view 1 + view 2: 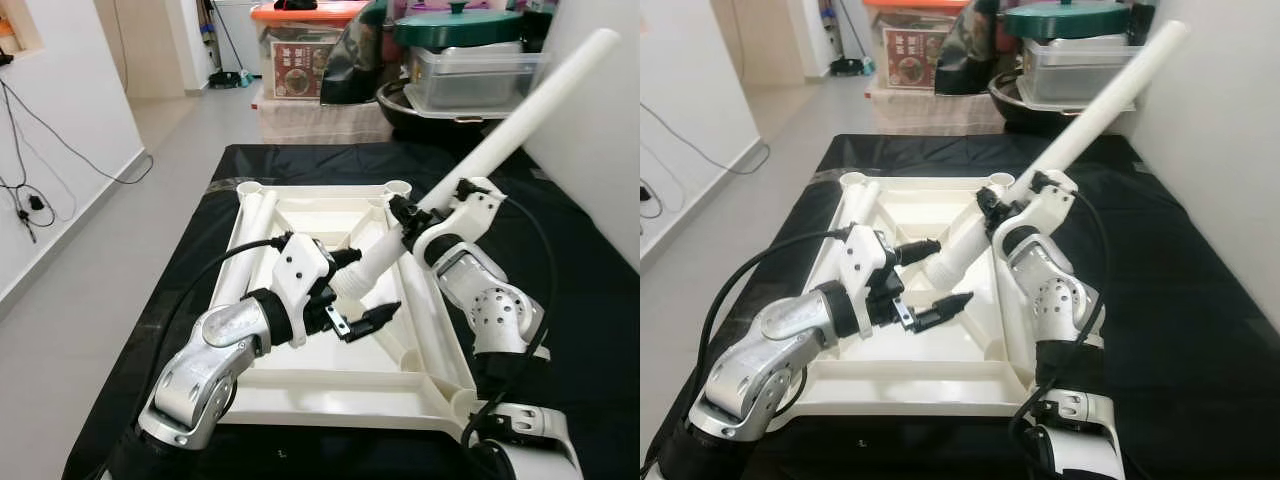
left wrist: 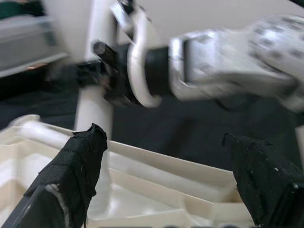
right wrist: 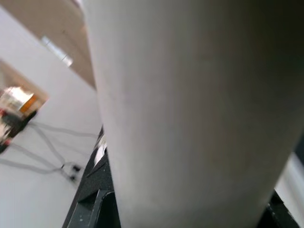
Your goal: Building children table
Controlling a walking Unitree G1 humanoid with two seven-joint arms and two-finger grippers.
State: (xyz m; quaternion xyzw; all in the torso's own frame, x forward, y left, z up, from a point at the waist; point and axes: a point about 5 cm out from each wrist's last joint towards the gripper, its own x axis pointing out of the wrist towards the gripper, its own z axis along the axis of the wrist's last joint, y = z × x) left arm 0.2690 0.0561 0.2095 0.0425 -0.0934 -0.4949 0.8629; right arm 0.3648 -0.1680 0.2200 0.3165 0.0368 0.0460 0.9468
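No leg is seated yet. The right claw [image 1: 412,214] grips a long white plastic tube leg [image 1: 520,125] slanted over the upturned white plastic tabletop [image 1: 330,385]; the left claw [image 1: 368,287], spread wide and empty, hovers at its lower end.

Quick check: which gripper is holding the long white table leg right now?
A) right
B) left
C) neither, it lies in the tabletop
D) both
A: the right gripper is clamped on the tilted leg, while the left gripper is open beside its lower end.
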